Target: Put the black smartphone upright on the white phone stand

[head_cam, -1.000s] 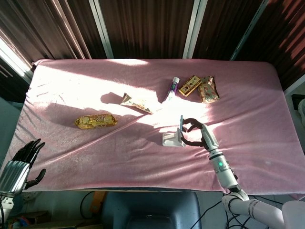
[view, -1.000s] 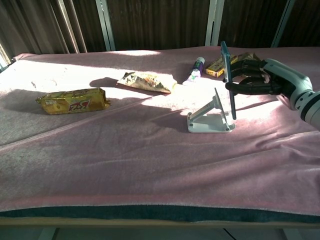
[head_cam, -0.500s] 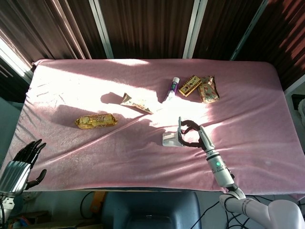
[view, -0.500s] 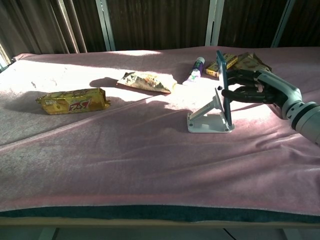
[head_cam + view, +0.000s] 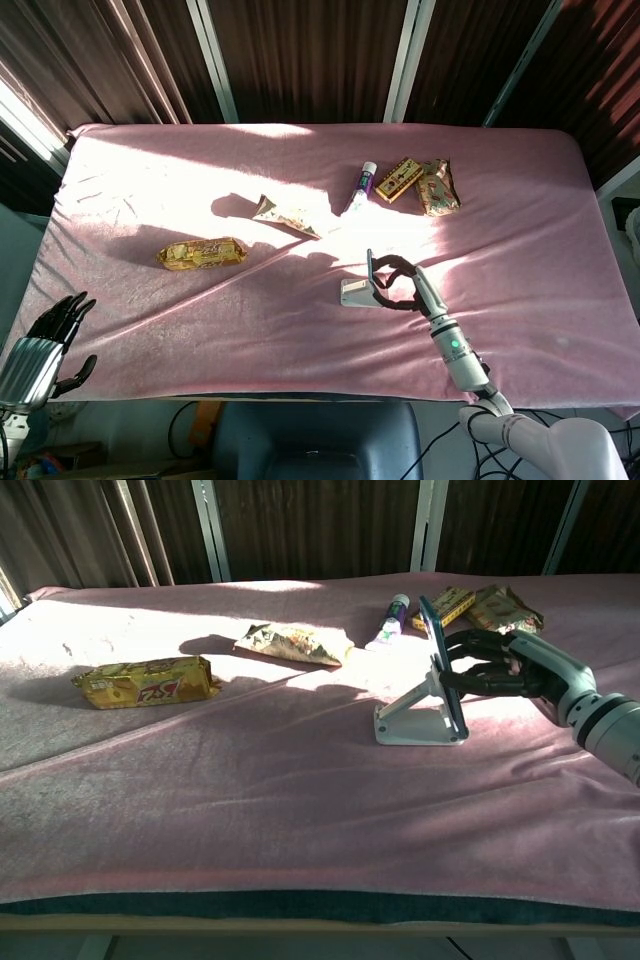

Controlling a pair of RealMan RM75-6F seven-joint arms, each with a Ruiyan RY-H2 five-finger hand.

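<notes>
The slim black smartphone (image 5: 441,667) stood long axis up, leaning back on the white plastic phone stand (image 5: 417,719). We saw the right hand (image 5: 497,664) gripping it, and the left hand (image 5: 48,340) hung open-fingered.

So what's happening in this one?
The robot's right hand holds the black smartphone upright against the sloped back of the white phone stand, on the pink tablecloth. The fingers are on the phone, so it is not released yet. The left hand hangs off the table's near left corner, holding nothing. Snack packets and a tube lie untouched further back.
</notes>
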